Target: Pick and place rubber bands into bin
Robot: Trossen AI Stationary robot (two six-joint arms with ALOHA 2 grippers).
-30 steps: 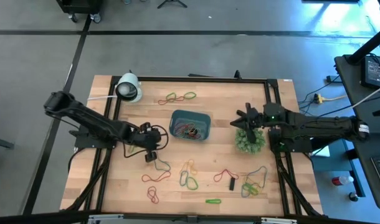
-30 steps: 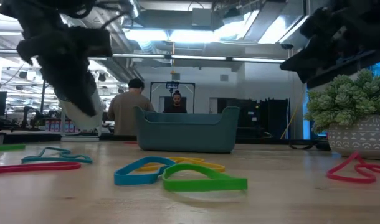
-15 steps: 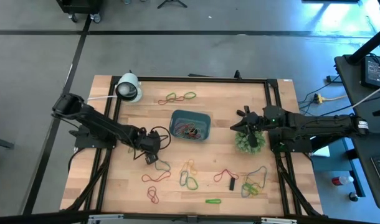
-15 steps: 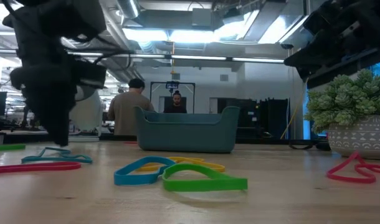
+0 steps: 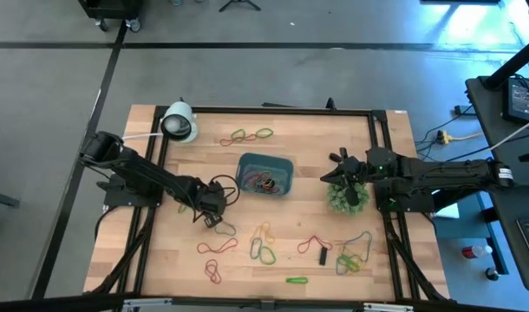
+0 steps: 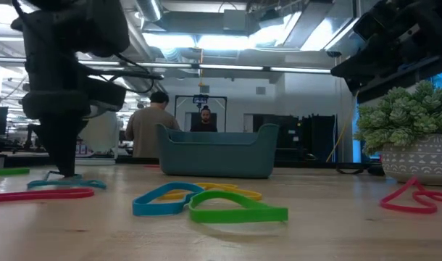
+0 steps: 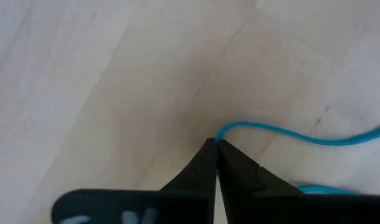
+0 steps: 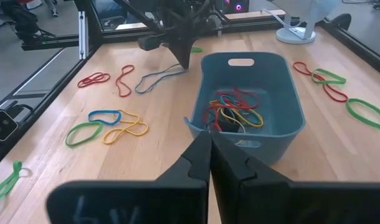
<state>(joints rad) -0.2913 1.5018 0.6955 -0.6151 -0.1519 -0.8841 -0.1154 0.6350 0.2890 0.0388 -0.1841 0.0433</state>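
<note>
Blue band (image 7: 283,132) pinched in my left pincer (image 7: 215,144), its far end cut off.
One bin (image 5: 265,174); my right pincer (image 8: 210,138) was pressed together, empty.

bin (image 5: 264,174) top open | plant (image 5: 346,198) blocks right side (bushy)
</note>
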